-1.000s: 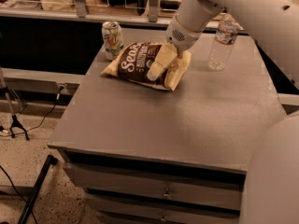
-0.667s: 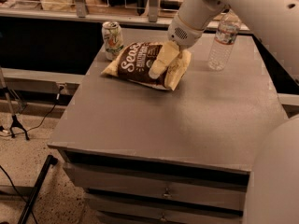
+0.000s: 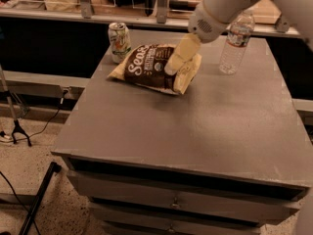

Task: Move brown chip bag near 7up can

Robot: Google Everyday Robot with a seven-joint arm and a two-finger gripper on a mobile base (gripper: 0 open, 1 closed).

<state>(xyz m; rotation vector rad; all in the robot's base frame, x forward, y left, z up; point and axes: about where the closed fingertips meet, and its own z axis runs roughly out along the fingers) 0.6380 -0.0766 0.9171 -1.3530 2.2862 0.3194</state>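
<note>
Just beside 7up can (image 3: 119, 41), crinkly brown chip bag (image 3: 146, 65) under jaws.

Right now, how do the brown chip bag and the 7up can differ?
The brown chip bag lies flat; the 7up can stands upright. The bag is far bigger than the can. Bag dark brown with pale ends, can white-green. Both sit close together on the grey table; the claw is at the bag's right end.

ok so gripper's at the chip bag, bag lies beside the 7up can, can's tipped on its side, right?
No: the 7up can stands upright, per the camera view. The gripper is at the brown chip bag, which lies beside the can.
</note>
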